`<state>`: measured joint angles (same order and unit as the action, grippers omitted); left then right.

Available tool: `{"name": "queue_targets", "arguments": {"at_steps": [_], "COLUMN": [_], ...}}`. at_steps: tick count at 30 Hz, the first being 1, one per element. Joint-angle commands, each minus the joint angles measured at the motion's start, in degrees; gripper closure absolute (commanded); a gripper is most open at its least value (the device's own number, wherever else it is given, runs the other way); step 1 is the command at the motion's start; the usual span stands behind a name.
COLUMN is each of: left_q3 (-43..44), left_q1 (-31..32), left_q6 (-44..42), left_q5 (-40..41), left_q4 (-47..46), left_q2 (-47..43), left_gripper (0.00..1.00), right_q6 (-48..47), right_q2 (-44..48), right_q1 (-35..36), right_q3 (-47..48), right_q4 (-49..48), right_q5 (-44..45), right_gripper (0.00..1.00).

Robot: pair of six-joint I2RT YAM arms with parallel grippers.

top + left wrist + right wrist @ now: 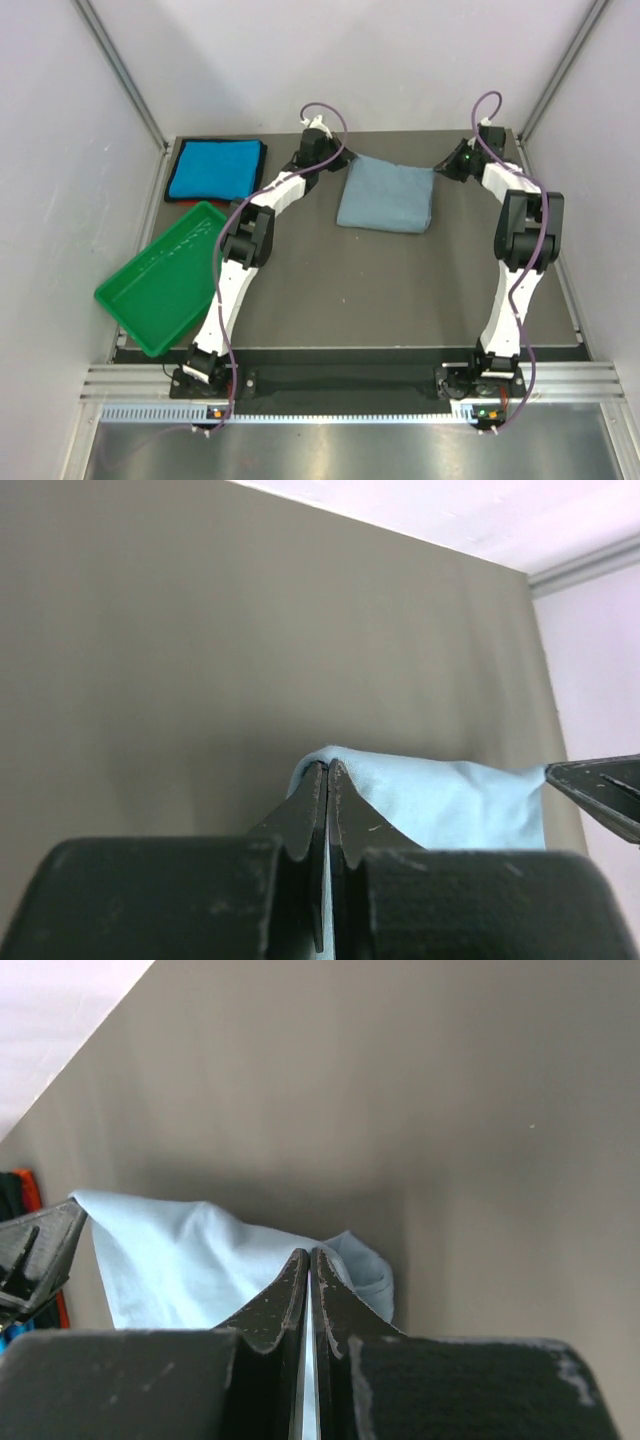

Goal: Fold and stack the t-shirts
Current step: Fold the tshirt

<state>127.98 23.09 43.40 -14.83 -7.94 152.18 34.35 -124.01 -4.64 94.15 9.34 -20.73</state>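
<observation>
Between clamped fingers, corners of grey-blue t-shirt

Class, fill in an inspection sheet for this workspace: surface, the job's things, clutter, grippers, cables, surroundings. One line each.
Surface: dark grey table, no spills seen.
Job's things: grey-blue t-shirt folded at far centre; turquoise t-shirt folded in the far left corner; not yet stacked.
Clutter: green tray overhanging the table's left edge.
Grippers: left gripper and right gripper each shut on a far corner of the grey-blue t-shirt.
Cables: purple cables run along both arms.
Surroundings: white walls, metal frame posts.
</observation>
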Motion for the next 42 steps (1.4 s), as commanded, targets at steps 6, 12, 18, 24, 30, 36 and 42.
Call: {"name": "queue_targets", "arguments": {"at_steps": [6, 12, 18, 24, 30, 36, 42], "left_q3": [2.6, -0.7, -12.8, -25.8, -33.5, -35.9, -37.9], "left_q1": [-1.6, -2.2, -2.2, 0.0, 1.8, 2.2, 2.5], "left_q6": [0.5, -2.0, -12.2, -14.7, -17.2, -18.1, -19.1], "left_q5": [2.0, -3.2, -3.1, -7.2, -8.5, -7.9, -6.1], "left_q4": [-7.2, -7.4, 2.6, 7.2, 12.3, 14.9, 16.0], "left_q2": [0.9, -4.3, -19.1, -29.0, -31.1, -29.0, -28.1], "left_gripper": [0.95, 0.69, 0.63, 0.62, 0.57, 0.56, 0.56], "right_q6": [1.9, 1.9, -4.5, -9.3, -11.9, -12.4, -11.3], "right_q2": [-4.6, -0.9, 8.8, 19.6, 23.1, 22.5, 21.3], "right_q1": [-1.5, -2.7, -3.1, -2.7, -2.1, -0.9, 0.4], "right_q3": [6.6, 5.7, 0.6, -14.1, -21.9, -25.9, -28.8], "right_q4": [-4.2, -3.1, 6.5, 8.4, 7.6, 5.2, -0.2], "right_q5": [-1.4, -4.8, -7.9, -11.6, -12.7, -12.8, -15.2], "right_gripper": [0.97, 0.63, 0.39, 0.32, 0.29, 0.27, 0.26]}}
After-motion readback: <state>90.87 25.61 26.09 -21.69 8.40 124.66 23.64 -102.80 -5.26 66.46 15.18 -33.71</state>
